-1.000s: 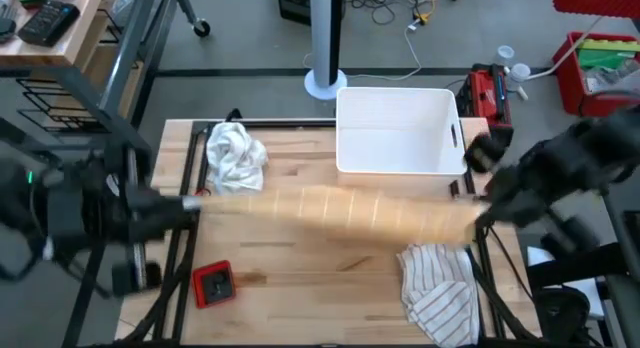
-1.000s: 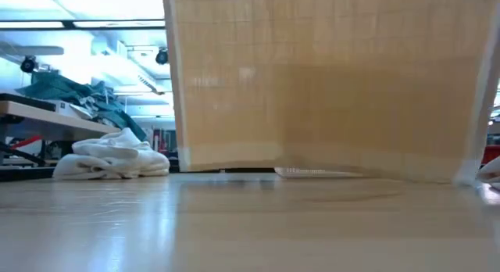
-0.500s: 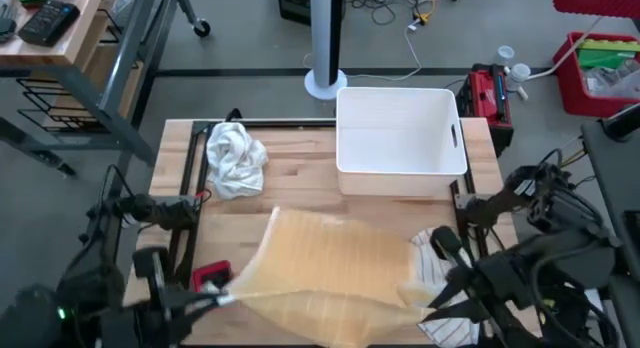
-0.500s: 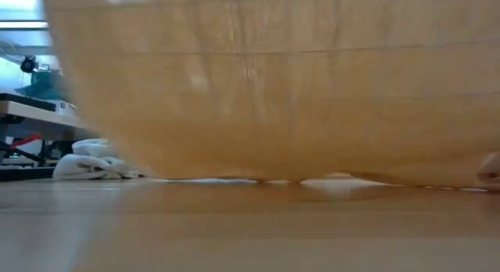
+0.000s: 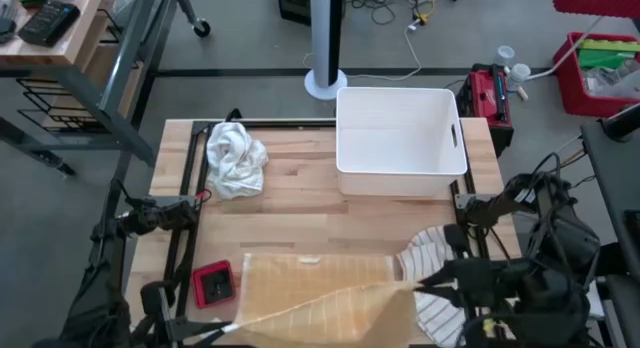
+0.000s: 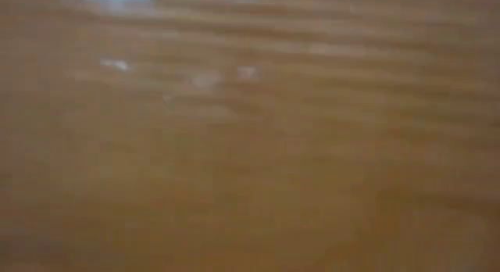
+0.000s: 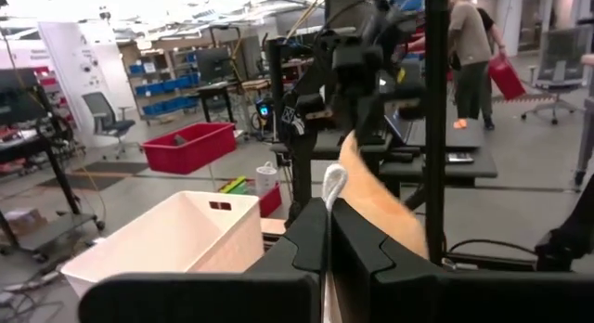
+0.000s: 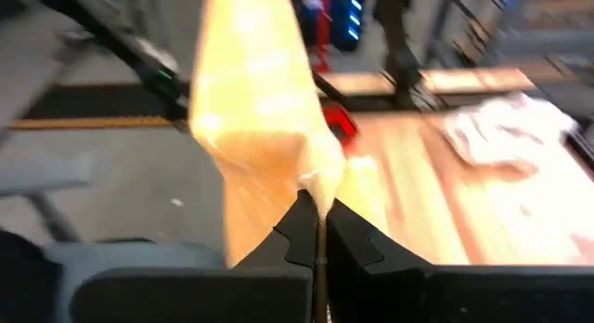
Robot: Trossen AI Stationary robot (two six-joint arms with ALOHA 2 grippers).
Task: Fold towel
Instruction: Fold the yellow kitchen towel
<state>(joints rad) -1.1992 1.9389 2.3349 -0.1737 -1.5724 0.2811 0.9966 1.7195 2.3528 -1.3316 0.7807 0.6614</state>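
A tan towel with pale stripes (image 5: 315,293) lies spread over the near middle of the table. Its far part rests flat on the wood, and its near edge is raised between my two grippers. My left gripper (image 5: 215,331) is shut on the towel's near left corner by the table's front edge. My right gripper (image 5: 408,283) is shut on the right corner. In the low view the towel (image 6: 250,131) fills the whole picture. My left gripper pinches the towel's corner (image 7: 342,179) between its two shut fingers, roughly level; the corner with its white hem sticks out past the fingertips. The edge runs taut toward the other gripper. My right gripper pinches the opposite corner (image 8: 314,186) between its shut fingers, slanting downward; the cloth stretches away from it, lifted off the wood there.
A white bin (image 5: 400,128) stands at the far right of the table. A crumpled white cloth (image 5: 235,158) lies far left. A small red object (image 5: 213,283) sits left of the towel. A white striped towel (image 5: 440,298) lies bunched near right, under my right arm.
Both grippers have come down and toward the table's near edge, carrying the towel with them. The towel hung stretched in the air over the table's middle. Now its lower part has settled flat on the near half of the table, while the held edge stays raised.
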